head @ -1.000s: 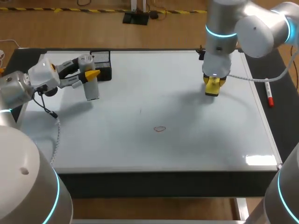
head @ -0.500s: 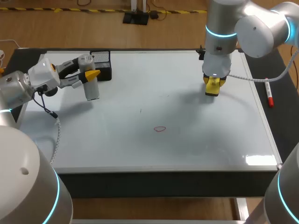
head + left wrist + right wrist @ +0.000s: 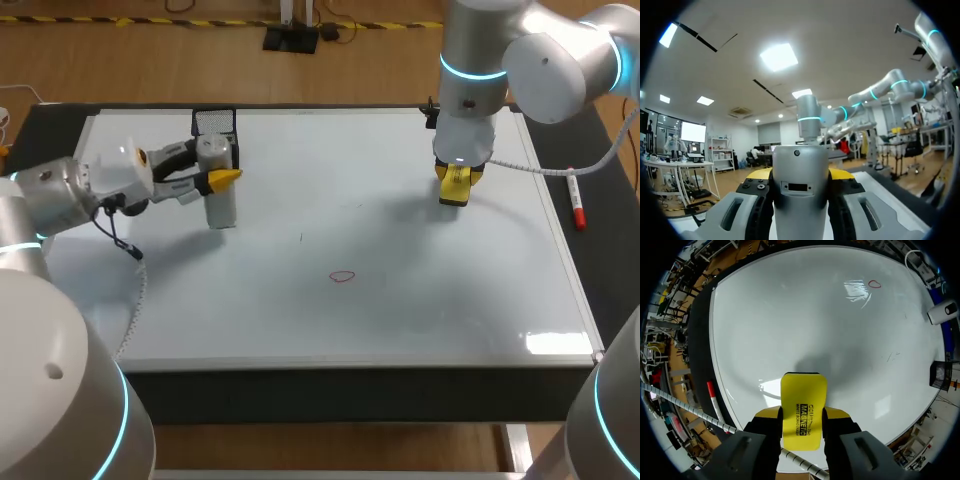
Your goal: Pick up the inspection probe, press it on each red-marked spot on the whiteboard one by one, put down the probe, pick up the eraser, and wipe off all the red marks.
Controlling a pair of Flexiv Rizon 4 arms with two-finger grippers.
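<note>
The grey cylindrical inspection probe (image 3: 219, 195) stands upright over the whiteboard's (image 3: 420, 320) left part, with my left gripper (image 3: 213, 179) shut on it from both sides. In the left wrist view the probe (image 3: 800, 200) fills the gap between the fingers of that gripper (image 3: 800, 175). A single red-marked spot (image 3: 342, 277) lies near the board's middle, well right of the probe. My right gripper (image 3: 455, 183) hangs over the far right part of the board, shut on the yellow eraser (image 3: 804, 410). From there the red mark (image 3: 874, 284) and the probe (image 3: 942, 312) show far ahead.
A black mesh holder (image 3: 215, 127) stands at the board's far left edge, just behind the probe. A red-capped marker (image 3: 577, 205) lies on the dark strip right of the board. A faint dark stroke (image 3: 300, 238) sits between probe and red mark.
My left arm has carried the probe to the right and slightly nearer, in front of the black holder. The right arm with the eraser has stayed put.
</note>
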